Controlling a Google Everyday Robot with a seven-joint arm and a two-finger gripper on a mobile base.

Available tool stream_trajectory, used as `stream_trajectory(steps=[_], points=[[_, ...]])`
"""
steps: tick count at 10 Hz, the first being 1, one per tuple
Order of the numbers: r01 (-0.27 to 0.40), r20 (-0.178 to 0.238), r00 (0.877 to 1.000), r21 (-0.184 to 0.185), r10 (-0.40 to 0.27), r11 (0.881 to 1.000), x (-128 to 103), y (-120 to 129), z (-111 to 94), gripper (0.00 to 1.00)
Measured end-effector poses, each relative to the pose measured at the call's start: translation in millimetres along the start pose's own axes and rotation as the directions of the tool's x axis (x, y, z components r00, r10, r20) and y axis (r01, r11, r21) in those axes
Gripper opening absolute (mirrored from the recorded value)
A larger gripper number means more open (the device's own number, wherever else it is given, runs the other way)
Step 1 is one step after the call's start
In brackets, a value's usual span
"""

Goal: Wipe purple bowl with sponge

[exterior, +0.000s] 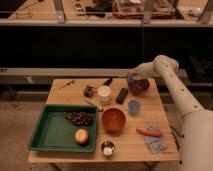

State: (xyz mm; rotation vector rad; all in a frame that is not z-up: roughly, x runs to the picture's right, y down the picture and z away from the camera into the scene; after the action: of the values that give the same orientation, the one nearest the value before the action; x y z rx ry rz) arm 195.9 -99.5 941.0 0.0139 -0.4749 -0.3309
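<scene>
The purple bowl stands at the table's far right corner. My gripper is at the bowl's left rim, held above it on the white arm that comes in from the right. A small bluish-grey patch shows at the gripper's tip; I cannot tell whether it is the sponge. No sponge shows elsewhere on the table.
On the wooden table are a green tray holding grapes and an orange fruit. There are also an orange bowl, a blue cup, a white cup, a black block, a carrot on a blue cloth and a small tin.
</scene>
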Motion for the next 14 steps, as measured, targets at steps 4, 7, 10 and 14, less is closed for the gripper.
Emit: stream_trajectory(steps=[4,7,10,14], points=[[0.029,0.059,0.998,0.009,-0.029,1.000,-26.8,8.1,-5.5,0.00],[0.030,0.049,0.998,0.005,-0.030,1.000,-25.5,36.2,-33.8,0.00],[-0.001,0.004,1.000,0.000,0.001,1.000,-7.7,57.1,-52.0,0.00],[-0.045,-0.035,0.998,0.026,0.046,0.999,13.4,45.0,-46.9,0.00]])
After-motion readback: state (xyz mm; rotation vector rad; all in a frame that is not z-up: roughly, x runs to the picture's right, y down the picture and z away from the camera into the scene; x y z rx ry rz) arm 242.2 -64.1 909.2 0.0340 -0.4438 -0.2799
